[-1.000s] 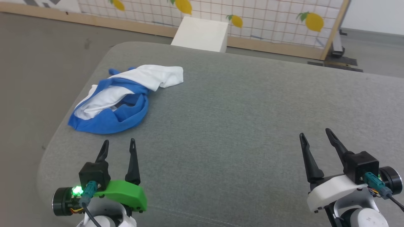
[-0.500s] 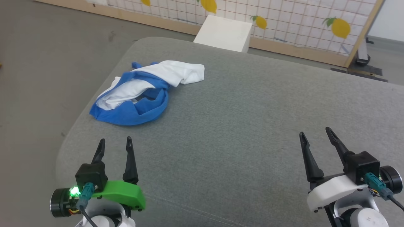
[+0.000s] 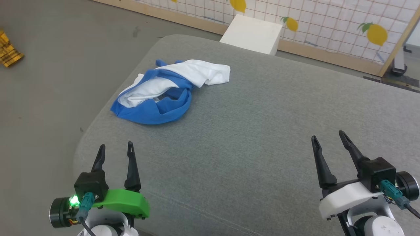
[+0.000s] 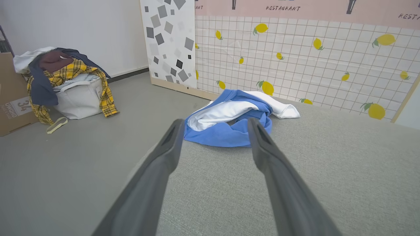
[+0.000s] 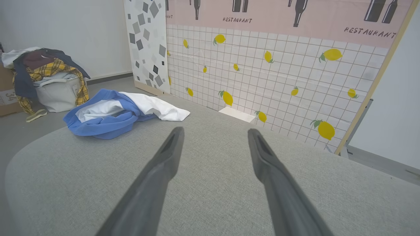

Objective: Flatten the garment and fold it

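Grey padded surface [image 3: 249,137]: woven cloth under both my hands, bare between them.
Left gripper [image 3: 116,145]: at 7 o'clock in my head view, jaws spread wide, nothing between them, touching nothing.
Right gripper [image 3: 327,135]: at 5 o'clock, likewise spread and empty.
Garment [image 3: 154,98]: a crumpled blue-and-white heap near the surface's far left corner. It lies at 1 o'clock from my left gripper and 10 o'clock from my right, well apart from both. Blue folds curl around a white bunch, and a white flap trails toward 2 o'clock.
Beyond: a white box [image 3: 252,32] at 12 o'clock past the far edge, a lemon-print panel [image 3: 328,23] behind it, and a yellow plaid cloth [image 3: 8,52] on the floor at 10 o'clock.
Just changed: my head view has swung left, so the heap sits nearer the middle and the plaid cloth has come into sight. That is my turning; the heap keeps its shape. Both grippers have stayed open.
Meaning: I judge I am squaring up to the heap. Flattening is not yet begun, and my nearer left gripper suits the first reach.
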